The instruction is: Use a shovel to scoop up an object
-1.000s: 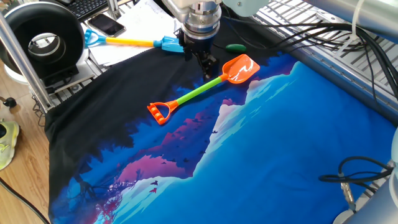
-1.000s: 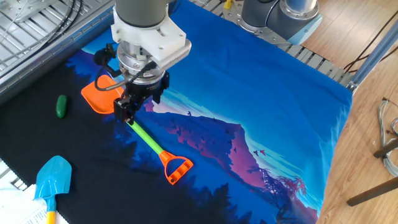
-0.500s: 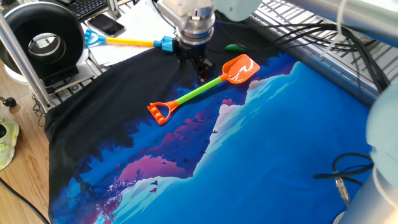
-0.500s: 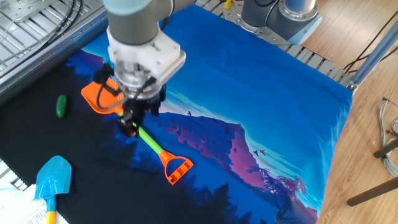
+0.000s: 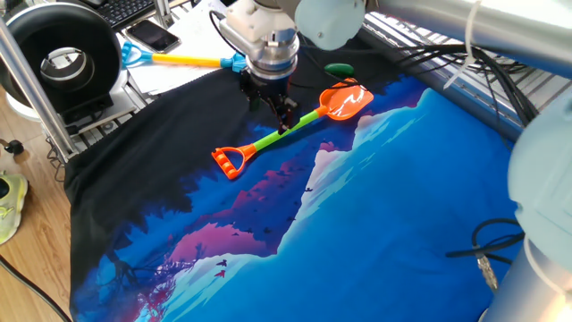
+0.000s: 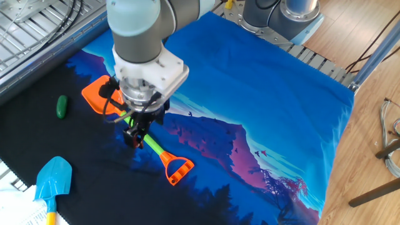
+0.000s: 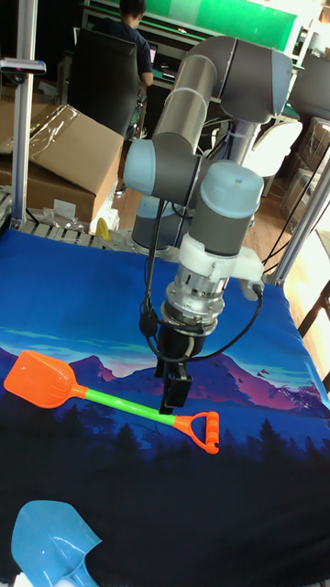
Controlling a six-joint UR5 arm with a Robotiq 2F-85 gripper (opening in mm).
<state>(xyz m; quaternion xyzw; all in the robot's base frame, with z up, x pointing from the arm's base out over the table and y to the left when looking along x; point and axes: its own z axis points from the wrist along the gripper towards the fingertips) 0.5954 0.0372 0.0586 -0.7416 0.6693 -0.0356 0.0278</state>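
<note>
Shovel (image 7: 110, 396) lies flat, green shaft right beneath my gripper (image 7: 174, 396), blade out at nine o'clock. Whether my jaws are apart, I cannot tell.

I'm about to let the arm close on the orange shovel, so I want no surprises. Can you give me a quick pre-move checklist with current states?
1. Claw lined up over the shovel's green shaft: ok.
2. Claw around the shaft: not yet; fingertips are still above it.
3. Orange shovel flat on the cloth: ok.
4. Green object apart from the orange blade: ok.
5. Blue shovel out of the way: ok.
</note>
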